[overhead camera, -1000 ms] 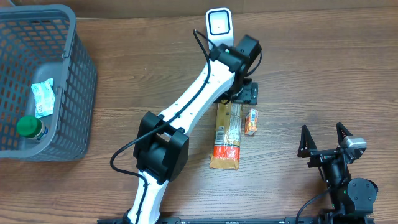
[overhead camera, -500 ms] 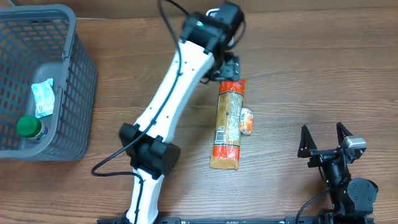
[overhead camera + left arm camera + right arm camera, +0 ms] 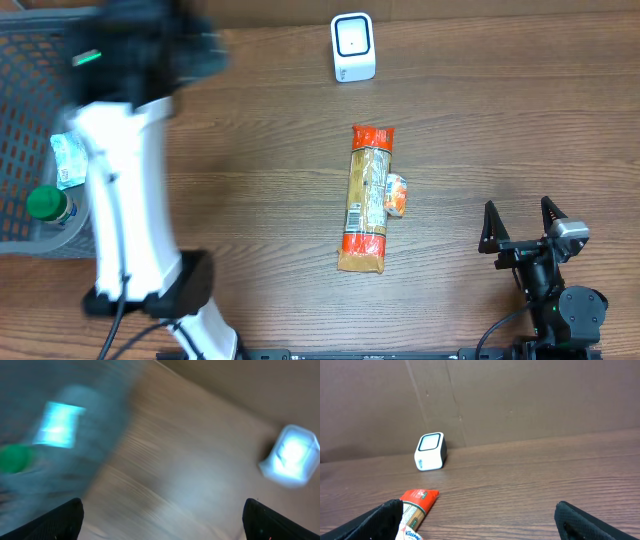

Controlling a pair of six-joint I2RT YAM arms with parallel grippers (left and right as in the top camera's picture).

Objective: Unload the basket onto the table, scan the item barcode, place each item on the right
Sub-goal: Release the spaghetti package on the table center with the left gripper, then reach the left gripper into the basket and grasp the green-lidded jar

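As seen from overhead: shows long packet (image 3: 366, 198) with orange-red ends flat on wooden table (image 3: 480, 120) at frame centre, lengthwise top to bottom, small orange packet (image 3: 397, 194) touching its right edge. Places white scanner (image 3: 353, 47) at top centre, well apart from both packets. Places left arm (image 3: 120, 180), heavily blurred, at upper left beside and over grey basket (image 3: 20, 240), well to the left of long packet. Basket contents: green-capped bottle (image 3: 45, 204) and pale sachet (image 3: 70, 160).

Left wrist view, blurred throughout: shows left gripper (image 3: 162, 517) with fingertips at the two lower corners, jaws wide apart, nothing between them and nothing touched. Long packet out of this view; scanner a pale smear at right edge.

Overhead, lower right: shows right gripper (image 3: 520, 225) well apart from long packet, to its lower right, jaws spread fully, empty, touching nothing. Right wrist view: shows red end of long packet at lower left, near left fingertip, scanner beyond it before brown wall (image 3: 530, 395).
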